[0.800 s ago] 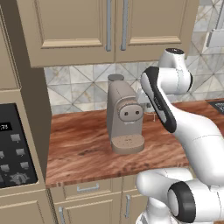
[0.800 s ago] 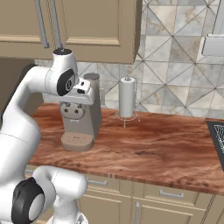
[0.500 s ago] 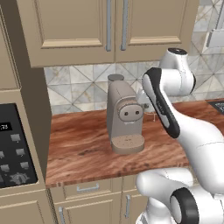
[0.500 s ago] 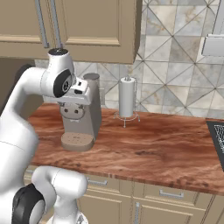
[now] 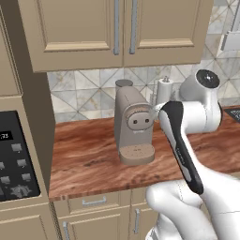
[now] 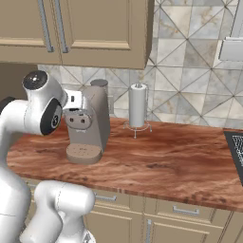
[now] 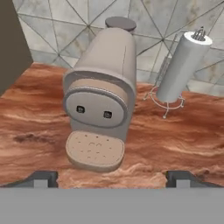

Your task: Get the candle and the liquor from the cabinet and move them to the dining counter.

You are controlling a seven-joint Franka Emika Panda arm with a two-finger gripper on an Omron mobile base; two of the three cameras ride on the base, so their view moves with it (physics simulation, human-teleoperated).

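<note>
Cabinet [image 5: 124, 28] doors are both closed, so the candle and liquor are presumably behind them (can't see either). Gripper [image 7: 113, 177] is spread wide and holding nothing, aimed down at the coffee machine [image 7: 103, 98] on the worktop [image 6: 156, 163]. I'd lift the hand well above that machine, then hook a bar handle [image 5: 116, 27] square-on.

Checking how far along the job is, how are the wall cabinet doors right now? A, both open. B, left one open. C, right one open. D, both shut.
D, the cabinet doors sit flush together above the coffee machine, with their bar handles side by side.
</note>
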